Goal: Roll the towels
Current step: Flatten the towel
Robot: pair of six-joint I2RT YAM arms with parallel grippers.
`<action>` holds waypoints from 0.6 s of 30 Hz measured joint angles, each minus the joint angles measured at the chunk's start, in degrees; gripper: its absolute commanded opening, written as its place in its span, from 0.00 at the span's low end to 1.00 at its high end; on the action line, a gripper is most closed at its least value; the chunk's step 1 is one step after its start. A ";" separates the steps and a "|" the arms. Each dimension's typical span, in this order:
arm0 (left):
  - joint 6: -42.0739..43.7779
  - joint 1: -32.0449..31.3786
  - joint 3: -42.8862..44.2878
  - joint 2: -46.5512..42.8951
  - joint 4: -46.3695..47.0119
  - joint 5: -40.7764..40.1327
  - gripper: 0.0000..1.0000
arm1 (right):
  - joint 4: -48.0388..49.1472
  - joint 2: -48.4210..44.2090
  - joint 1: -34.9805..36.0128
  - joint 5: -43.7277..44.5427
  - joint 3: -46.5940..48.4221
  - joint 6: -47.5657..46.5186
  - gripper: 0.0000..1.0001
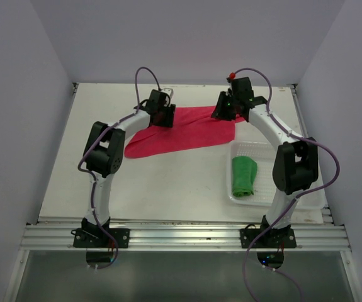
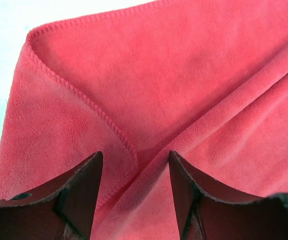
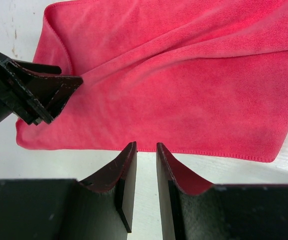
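No legible text or markings anywhere.

I see a white table (image 1: 168, 182) boxed in by plain pale walls (image 1: 187, 38) on the left, right and far sides. A clear plastic basket (image 1: 256, 145) sits on its near right part. A metal rail (image 1: 187, 234) runs along the near edge.

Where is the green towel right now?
In the overhead view, the green towel lies bundled in the clear basket at the right side of the table, apart from the spread pink-red towel.
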 measured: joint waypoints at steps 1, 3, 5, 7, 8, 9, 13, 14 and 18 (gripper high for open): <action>-0.11 0.00 -0.02 0.00 0.33 -0.09 0.59 | 0.04 0.00 -0.02 -0.07 0.02 0.00 0.26; -0.24 0.00 -0.96 -0.46 2.10 -0.42 0.58 | 0.17 0.00 -0.15 -0.26 0.00 0.02 0.26; -0.31 0.00 -2.69 -1.64 3.63 -0.74 0.58 | 0.20 0.00 -0.33 -0.44 0.00 0.02 0.26; -0.39 0.00 -4.02 -2.82 4.79 -1.20 0.58 | 0.22 0.00 -0.57 -0.57 0.00 0.04 0.26; -0.42 0.00 -4.17 -3.10 5.16 -1.38 0.58 | 0.24 0.00 -0.68 -0.81 0.00 0.07 0.26; -0.48 0.00 -4.17 -3.23 5.73 -1.53 0.58 | 0.33 0.00 -0.72 -0.98 -0.02 0.09 0.26; -1.25 0.00 -4.07 -3.23 6.47 -1.92 0.55 | 0.61 0.00 -0.98 -1.31 -0.24 0.15 0.26; -1.29 0.00 -4.00 -3.21 6.45 -1.97 0.54 | 0.61 0.00 -1.01 -1.31 -0.26 0.20 0.26; -1.33 0.00 -2.91 -2.38 6.10 -2.14 0.49 | 0.66 0.00 -1.20 -1.31 -0.26 0.39 0.26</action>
